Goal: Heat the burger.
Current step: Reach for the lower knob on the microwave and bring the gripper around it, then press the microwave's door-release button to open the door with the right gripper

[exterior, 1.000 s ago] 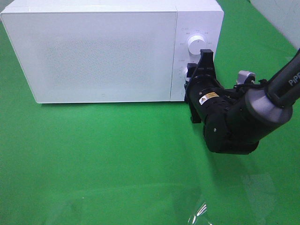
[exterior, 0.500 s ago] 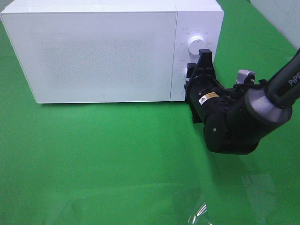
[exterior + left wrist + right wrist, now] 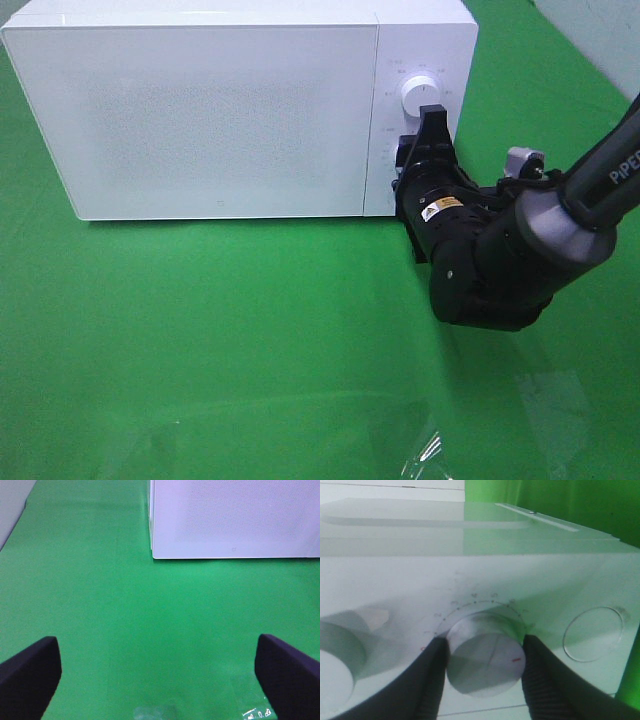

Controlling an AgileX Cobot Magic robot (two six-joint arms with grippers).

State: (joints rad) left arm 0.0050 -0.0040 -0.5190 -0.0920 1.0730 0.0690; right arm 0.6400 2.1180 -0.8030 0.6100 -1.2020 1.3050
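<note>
Right gripper (image 3: 484, 647) has its two fingers (image 3: 432, 680) closed against opposite sides of the lower dial (image 3: 480, 672) on the white microwave (image 3: 220, 110), just below the upper dial (image 3: 417, 96). Left gripper (image 3: 159, 675) hangs spread wide over the green cloth (image 3: 100, 580), holding nothing (only its dark tips show). The microwave door is shut; the burger appears in no view, so whether it sits inside cannot be told.
</note>
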